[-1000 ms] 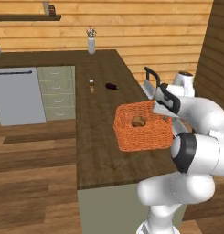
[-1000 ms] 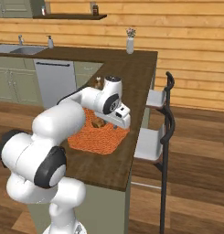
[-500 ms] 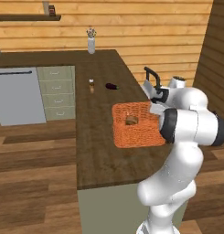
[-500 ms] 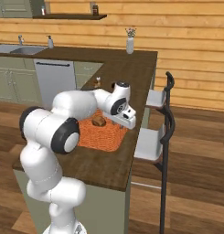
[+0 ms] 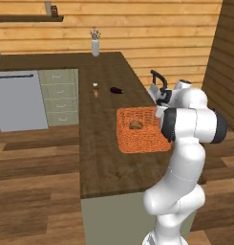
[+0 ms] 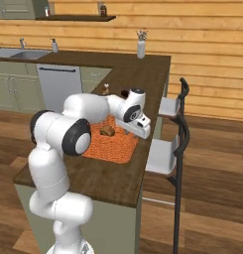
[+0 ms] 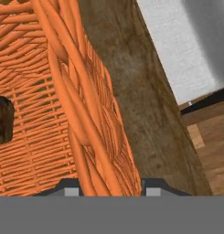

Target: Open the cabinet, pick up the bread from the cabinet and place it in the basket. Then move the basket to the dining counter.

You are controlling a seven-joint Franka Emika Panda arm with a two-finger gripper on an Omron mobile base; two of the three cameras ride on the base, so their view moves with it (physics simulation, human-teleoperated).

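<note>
The orange woven basket (image 5: 137, 130) (image 6: 112, 144) rests on the dark-brown dining counter (image 5: 100, 165) (image 6: 110, 181) near its stool-side edge. The small brown bread (image 5: 135, 125) (image 6: 107, 130) (image 7: 2, 119) lies inside it. My gripper (image 6: 136, 133) (image 7: 111, 189) reaches down at the basket's side wall (image 7: 88, 132); the wall passes between the two finger tips, which are open around it. In the left base view my own forearm hides the hand. A strip of olive wall cabinet (image 6: 14, 7) shows at the top left.
A dark aubergine-like item (image 5: 117, 89) and a small bottle (image 5: 95, 90) stand further along the counter, and a vase (image 5: 95, 45) stands at its far end. White stools (image 6: 162, 156) with a black frame flank the counter's edge. Pale green drawers (image 5: 61, 95) stand to the left.
My elbow has swung from low at the side to upright over the counter edge. The basket has slid slightly along the counter with the hand, bread still inside.
</note>
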